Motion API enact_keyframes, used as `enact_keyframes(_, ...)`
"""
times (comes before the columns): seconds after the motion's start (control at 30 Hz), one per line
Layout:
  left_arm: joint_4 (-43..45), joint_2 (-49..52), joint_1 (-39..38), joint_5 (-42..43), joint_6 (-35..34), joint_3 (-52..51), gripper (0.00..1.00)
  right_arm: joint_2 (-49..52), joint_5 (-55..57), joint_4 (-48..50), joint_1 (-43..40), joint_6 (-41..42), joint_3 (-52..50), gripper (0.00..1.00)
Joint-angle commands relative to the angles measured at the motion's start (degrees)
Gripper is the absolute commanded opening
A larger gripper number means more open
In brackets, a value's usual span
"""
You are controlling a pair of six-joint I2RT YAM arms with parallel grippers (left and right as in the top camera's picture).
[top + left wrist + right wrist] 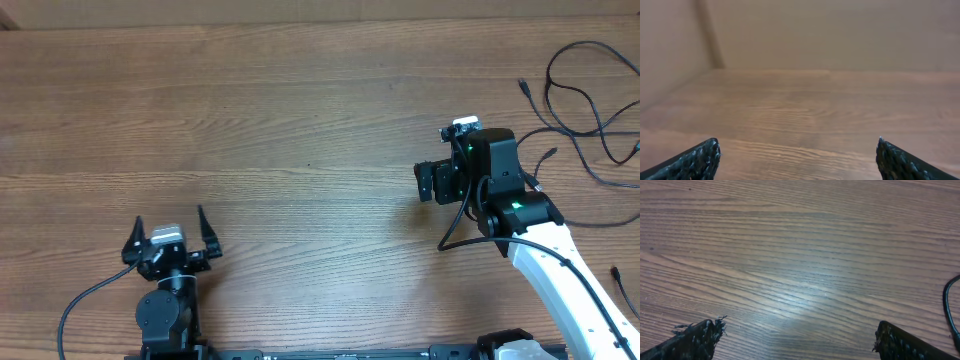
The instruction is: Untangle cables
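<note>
Two arms stand at the near edge of the wooden worktop (300, 100), each with one claw. The left claw (168, 232), near the near-left corner, has its two fingers spread wide with nothing between them; its wrist view shows the same open gap (797, 141). The right claw (422, 183) is over the right half of the worktop, and its fingers are also spread and hold nothing (800, 324).

The cables (580, 95) lie in the far-right corner as loose, crossing black strands, well apart from both claws. I can count three small plug ends (523, 86), but I cannot count the strands exactly. One black cord (946, 302) curves at the right edge of the right wrist view; I cannot tell if it is one of them.
</note>
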Motion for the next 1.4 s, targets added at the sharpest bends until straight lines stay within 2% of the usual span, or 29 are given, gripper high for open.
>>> enact_keyframes(0.0, -0.6, -0.7, 0.3, 5.9, 4.3, -0.2, 1.0, 0.1, 0.8, 0.3, 0.3, 0.2, 0.2, 1.0)
enact_keyframes(1.27, -0.5, -0.6, 0.2, 5.7, 4.3, -0.2, 0.99, 0.1, 0.9, 0.3, 0.3, 0.2, 0.2, 1.0)
enact_keyframes(1.37, -0.5, -0.6, 0.2, 5.7, 4.3, -0.2, 0.99, 0.1, 7.8, 0.3, 0.2, 0.0, 0.2, 1.0)
